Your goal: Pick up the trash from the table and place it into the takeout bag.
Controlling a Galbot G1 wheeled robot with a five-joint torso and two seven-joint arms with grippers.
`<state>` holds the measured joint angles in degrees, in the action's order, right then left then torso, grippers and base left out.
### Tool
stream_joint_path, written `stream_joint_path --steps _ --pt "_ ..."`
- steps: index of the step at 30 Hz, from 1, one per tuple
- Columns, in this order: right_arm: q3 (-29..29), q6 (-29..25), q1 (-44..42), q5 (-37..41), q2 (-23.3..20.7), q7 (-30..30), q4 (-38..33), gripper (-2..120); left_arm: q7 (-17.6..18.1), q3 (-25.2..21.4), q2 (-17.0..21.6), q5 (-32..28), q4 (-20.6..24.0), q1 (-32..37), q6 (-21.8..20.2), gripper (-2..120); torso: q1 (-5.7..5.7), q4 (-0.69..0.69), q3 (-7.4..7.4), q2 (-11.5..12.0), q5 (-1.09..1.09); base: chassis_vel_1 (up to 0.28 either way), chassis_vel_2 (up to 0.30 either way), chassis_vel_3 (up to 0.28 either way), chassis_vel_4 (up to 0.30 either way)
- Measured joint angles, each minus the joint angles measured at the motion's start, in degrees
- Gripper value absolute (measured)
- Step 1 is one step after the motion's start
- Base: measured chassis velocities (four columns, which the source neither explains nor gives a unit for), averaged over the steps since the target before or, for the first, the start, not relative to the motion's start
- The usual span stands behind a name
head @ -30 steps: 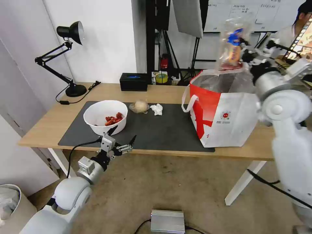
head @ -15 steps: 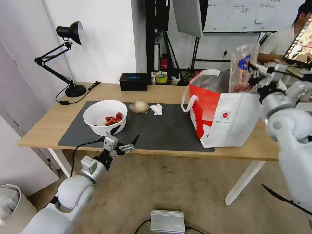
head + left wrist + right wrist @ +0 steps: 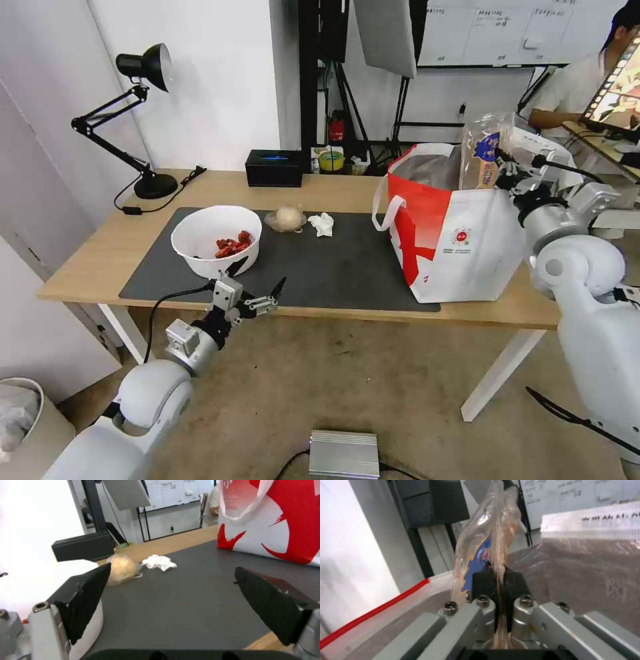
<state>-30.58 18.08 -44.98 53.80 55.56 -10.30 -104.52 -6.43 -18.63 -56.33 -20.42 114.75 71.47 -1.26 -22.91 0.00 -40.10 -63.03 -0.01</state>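
My right gripper (image 3: 507,175) is shut on the clear plastic packet (image 3: 483,157), which stands upright and partly inside the mouth of the red-and-white takeout bag (image 3: 460,247). In the right wrist view the fingertips pinch the packet's edge (image 3: 486,535) above the foil lining (image 3: 586,567). On the dark mat (image 3: 333,267) sit the white bowl (image 3: 213,233) with red scraps, the wrapped beige ball (image 3: 288,217) and the crumpled tissue (image 3: 323,224). My left gripper (image 3: 255,279) hangs open at the table's front edge, beside the bowl. The left wrist view faces the ball (image 3: 122,568) and tissue (image 3: 159,562).
A black desk lamp (image 3: 155,185) and a black rectangular box (image 3: 273,168) stand along the back of the wooden table (image 3: 333,187). A silver box (image 3: 343,455) lies on the floor in front, and a bin (image 3: 17,407) stands at the lower left.
My right gripper has brought the plastic packet down from high above the bag into its open mouth. The left arm has barely moved.
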Motion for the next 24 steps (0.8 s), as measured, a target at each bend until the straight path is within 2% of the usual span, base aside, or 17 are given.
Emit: stream_joint_path --steps 3,5,6,9,10,12,14,16,17,19,20,24 --pt "-0.1 0.3 -0.3 0.5 0.1 -0.2 -0.4 14 0.0 0.3 0.0 0.0 -0.1 -0.3 0.0 100 0.0 0.0 0.0 0.0 0.0 0.0 0.0 0.0 0.0" --pt "-0.1 0.6 -0.5 0.8 0.2 -0.3 -0.7 23 0.1 0.5 0.0 0.0 -0.1 -0.6 -0.1 100 0.0 0.0 0.0 0.0 0.0 0.0 0.0 0.0 0.0" --pt "-0.1 0.6 -0.5 0.8 0.2 -0.3 -0.7 23 0.1 0.5 0.0 0.0 -0.1 -0.6 -0.1 100 0.0 0.0 0.0 0.0 0.0 0.0 0.0 0.0 0.0" --pt "-0.3 0.7 -0.8 0.9 0.2 -0.3 -1.0 40 0.1 0.5 0.0 0.1 -0.1 -0.6 -0.2 100 0.0 0.0 0.0 0.0 0.0 0.0 0.0 0.0 0.0" --pt "-0.3 0.7 -0.8 0.9 0.2 -0.3 -1.0 40 0.1 0.5 0.0 0.1 -0.1 -0.6 -0.2 100 0.0 0.0 0.0 0.0 0.0 0.0 0.0 0.0 0.0" --pt "-0.4 0.8 -0.9 1.0 0.1 -0.4 -1.2 50 0.1 0.5 -0.1 0.2 -0.1 -0.4 -0.2 100 0.0 0.0 0.0 0.0 0.0 0.0 0.0 0.0 0.0" --pt "-0.4 0.8 -0.9 1.1 0.0 -0.4 -1.3 54 0.1 0.4 -0.1 0.2 0.0 -0.4 -0.2 100 0.0 0.0 0.0 0.0 0.0 0.0 0.0 0.0 0.0" --pt "-0.5 0.9 -0.9 1.7 -0.3 -0.4 -1.7 65 0.1 0.1 -0.1 0.2 0.4 -0.2 -0.2 100 0.0 0.0 0.0 0.0 0.01 0.0 0.0 0.0 0.0" --pt "-0.5 0.9 -0.9 1.7 -0.3 -0.4 -1.7 65 0.1 0.1 -0.1 0.2 0.4 -0.2 -0.2 100 0.0 0.0 0.0 0.0 0.01 0.0 0.0 0.0 0.0" --pt "-0.5 0.9 -0.9 2.8 -0.7 -0.4 -2.5 75 0.1 -0.2 -0.1 0.2 0.6 -0.2 -0.2 100 0.0 0.0 0.0 0.0 0.01 0.0 0.0 0.0 0.0" --pt "-0.5 0.9 -0.9 2.8 -0.7 -0.4 -2.5 75 0.1 -0.2 -0.1 0.2 0.6 -0.2 -0.2 100 0.0 0.0 0.0 0.0 0.01 0.0 0.0 0.0 0.0" --pt "-0.5 0.5 -1.0 4.8 -1.7 0.4 -4.2 90 0.2 -0.6 -0.1 0.2 1.0 0.2 -0.2 100 0.0 0.0 0.0 0.0 0.01 0.0 0.0 0.0 0.0"
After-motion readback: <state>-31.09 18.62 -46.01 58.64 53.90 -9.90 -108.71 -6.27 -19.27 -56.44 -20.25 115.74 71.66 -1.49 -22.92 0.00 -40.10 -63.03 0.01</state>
